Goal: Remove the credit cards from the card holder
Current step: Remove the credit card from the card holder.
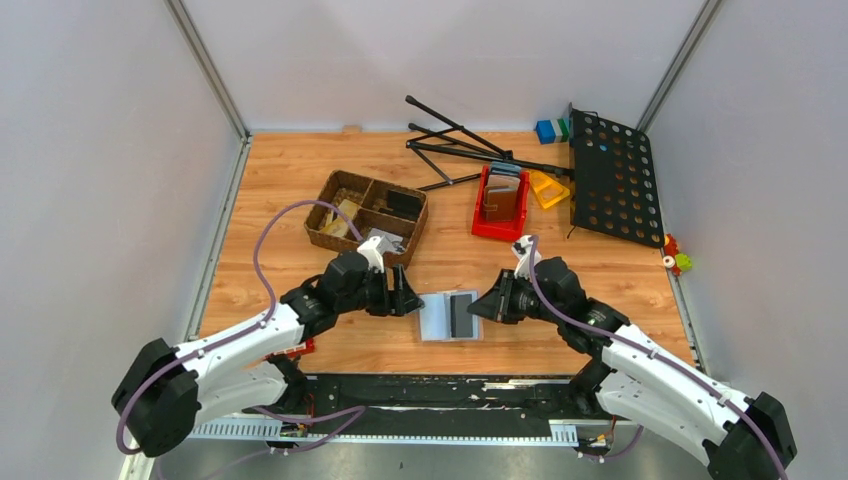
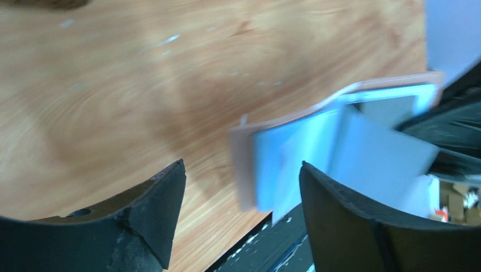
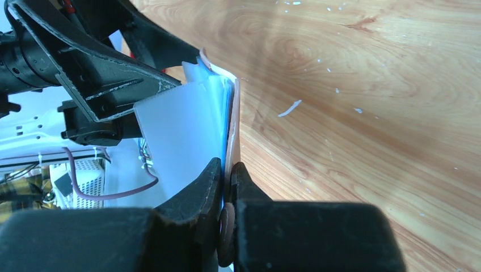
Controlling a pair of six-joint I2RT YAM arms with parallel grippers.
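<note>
The card holder (image 1: 437, 318) is held open above the table near its front edge, light grey inside with a dark strip (image 1: 462, 315) right of the fold. I cannot tell whether that strip is the black card or a slot. My right gripper (image 1: 485, 305) is shut on the holder's right flap; in the right wrist view the taupe edge (image 3: 233, 122) is pinched between the jaws (image 3: 228, 165). My left gripper (image 1: 412, 297) is open at the holder's left edge. In the left wrist view the holder (image 2: 295, 153) is just ahead of the open jaws (image 2: 241, 164), blurred. No card shows clearly.
A wicker basket (image 1: 366, 212) with compartments stands behind the left arm. A red bin (image 1: 500, 205) holding wallets, a yellow piece (image 1: 548, 188), black tripod rods (image 1: 460, 145) and a black perforated panel (image 1: 612, 175) are at the back right. Small toys (image 1: 677, 258) lie at the right edge.
</note>
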